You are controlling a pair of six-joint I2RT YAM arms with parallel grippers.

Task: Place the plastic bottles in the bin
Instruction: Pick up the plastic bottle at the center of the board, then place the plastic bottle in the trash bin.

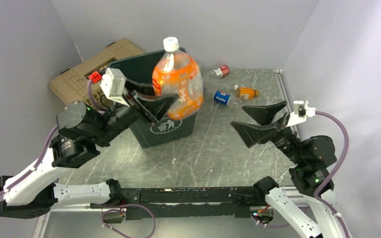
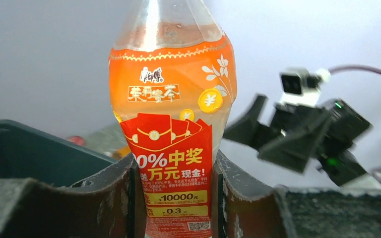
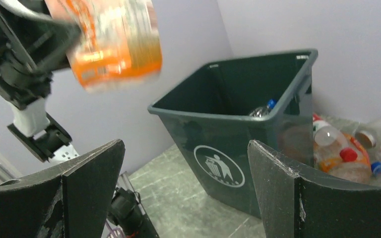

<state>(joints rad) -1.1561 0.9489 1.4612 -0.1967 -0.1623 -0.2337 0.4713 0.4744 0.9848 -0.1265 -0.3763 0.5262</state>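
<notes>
A big clear bottle with an orange and red label and a white cap [image 1: 177, 79] stands upright in the air over the front right corner of the dark green bin [image 1: 162, 130]. My left gripper [image 1: 161, 105] is shut on its lower part. In the left wrist view the fingers [image 2: 114, 198] press both sides of the label [image 2: 174, 148]. My right gripper [image 1: 245, 118] hangs open to the right of the bin, with nothing between its fingers [image 3: 87, 183]. On the table behind lie a red-labelled bottle [image 1: 222, 71], a blue Pepsi one [image 1: 222, 97] and an orange one [image 1: 248, 92].
A tan ribbed case [image 1: 87, 74] lies at the back left, behind the bin. The right wrist view shows the bin's logo side [image 3: 219, 166], a bottle inside it [image 3: 263, 108] and more bottles [image 3: 340, 158] on the table to its right. Walls close in on three sides.
</notes>
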